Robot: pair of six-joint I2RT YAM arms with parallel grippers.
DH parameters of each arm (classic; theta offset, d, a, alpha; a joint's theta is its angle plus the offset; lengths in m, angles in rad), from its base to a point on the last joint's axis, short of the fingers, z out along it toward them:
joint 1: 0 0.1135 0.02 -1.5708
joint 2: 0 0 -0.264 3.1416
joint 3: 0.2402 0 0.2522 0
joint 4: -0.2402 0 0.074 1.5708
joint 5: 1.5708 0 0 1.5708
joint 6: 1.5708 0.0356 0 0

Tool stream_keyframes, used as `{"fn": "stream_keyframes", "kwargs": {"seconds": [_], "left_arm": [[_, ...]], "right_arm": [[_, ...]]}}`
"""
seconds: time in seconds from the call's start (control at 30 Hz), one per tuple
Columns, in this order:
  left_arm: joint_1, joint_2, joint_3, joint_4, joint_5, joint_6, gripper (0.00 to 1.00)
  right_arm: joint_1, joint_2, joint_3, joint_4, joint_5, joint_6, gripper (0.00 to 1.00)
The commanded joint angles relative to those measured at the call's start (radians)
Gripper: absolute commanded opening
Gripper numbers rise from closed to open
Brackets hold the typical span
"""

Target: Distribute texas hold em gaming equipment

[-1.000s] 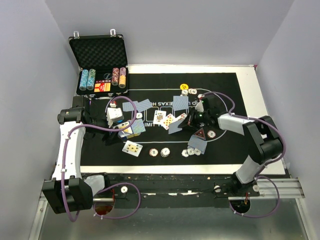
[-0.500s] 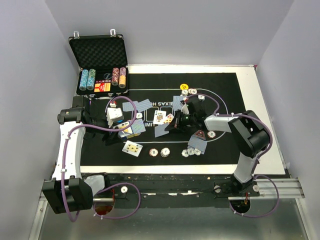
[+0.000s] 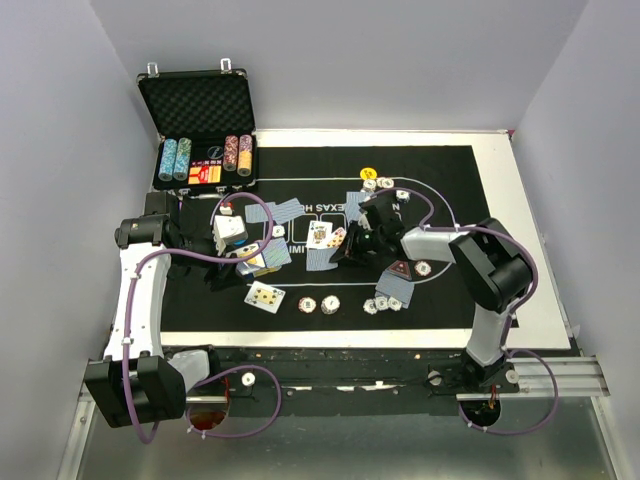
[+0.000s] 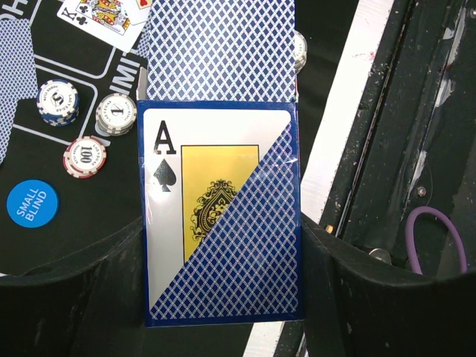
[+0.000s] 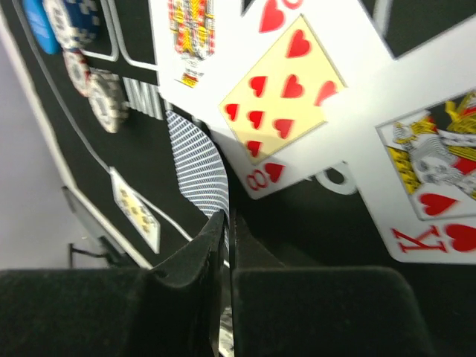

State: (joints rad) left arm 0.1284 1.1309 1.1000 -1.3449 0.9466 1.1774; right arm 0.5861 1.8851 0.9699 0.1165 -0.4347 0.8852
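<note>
My right gripper: pinched shut on a blue-backed card
My left gripper: clamped around card pack
Beside the pack: chips

My left gripper clamps a card pack; my right gripper, arm folded inward, pinches a blue-backed card.

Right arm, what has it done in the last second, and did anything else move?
The right gripper, shut on a blue-backed card, swung left toward the mat's middle, taking the card along. The left gripper stayed put holding its deck; chips and other cards did not move.
</note>
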Motion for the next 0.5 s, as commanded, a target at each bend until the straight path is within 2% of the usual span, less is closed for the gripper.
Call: {"fn": "stream_keyframes", "kwargs": {"seconds": [0.0,0.1,0.2,0.4,0.47], "left_arm": [[-0.006,-0.006,0.003,-0.275,0.057,0.021,0.00],[-0.004,-0.003,0.000,-0.275,0.058,0.021,0.00],[-0.003,-0.005,0.003,-0.275,0.058,0.019,0.00],[-0.004,-0.010,0.004,-0.275,0.058,0.021,0.00],[-0.004,-0.005,0.003,-0.275,0.060,0.019,0.00]], "right_arm": [[0.018,-0.032,0.015,-0.165,0.132,-0.058,0.21],[0.023,-0.029,0.021,-0.199,0.140,-0.061,0.42],[0.026,-0.061,0.020,-0.212,0.148,-0.066,0.52],[0.026,-0.176,0.073,-0.339,0.220,-0.115,0.57],[0.026,-0.214,0.087,-0.394,0.250,-0.138,0.62]]}}
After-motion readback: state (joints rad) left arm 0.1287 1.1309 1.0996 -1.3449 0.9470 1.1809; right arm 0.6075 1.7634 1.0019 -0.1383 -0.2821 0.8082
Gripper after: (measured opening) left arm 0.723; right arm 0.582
